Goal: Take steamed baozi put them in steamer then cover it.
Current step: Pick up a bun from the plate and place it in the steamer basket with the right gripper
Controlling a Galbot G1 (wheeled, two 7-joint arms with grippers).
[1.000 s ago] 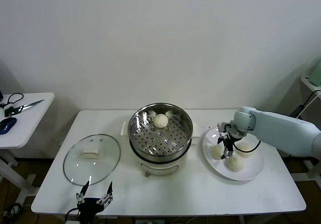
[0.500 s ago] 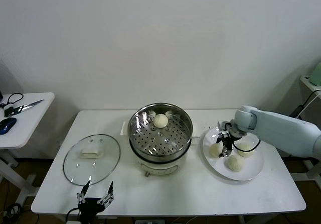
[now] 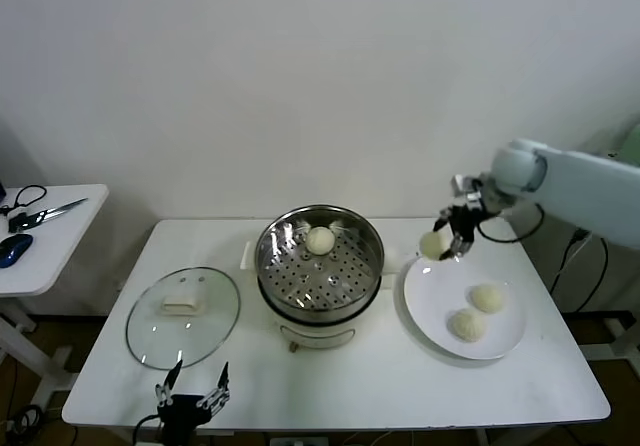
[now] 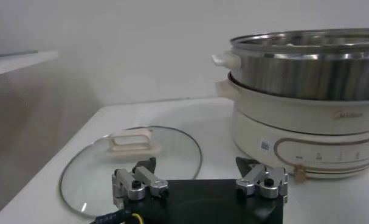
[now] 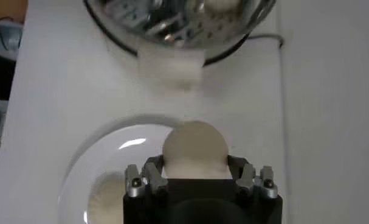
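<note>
My right gripper (image 3: 447,245) is shut on a pale baozi (image 3: 431,245) and holds it in the air above the left edge of the white plate (image 3: 432,313), right of the steamer (image 3: 320,263). The right wrist view shows the bun (image 5: 195,150) between the fingers. One baozi (image 3: 320,239) lies at the back of the steel steamer basket. Two more baozi (image 3: 487,298) (image 3: 467,324) lie on the plate. The glass cover (image 3: 183,316) with its cream handle lies flat on the table, left of the steamer. My left gripper (image 3: 190,398) is open and empty at the table's front edge, near the cover (image 4: 132,161).
A side table (image 3: 40,256) at far left holds scissors (image 3: 45,212) and a dark mouse (image 3: 14,249). The steamer's cream base (image 4: 306,125) stands close to my left gripper in the left wrist view. A wall is right behind the table.
My right gripper closed on one of the three plate buns and lifted it up off the plate. The left arm has not moved.
</note>
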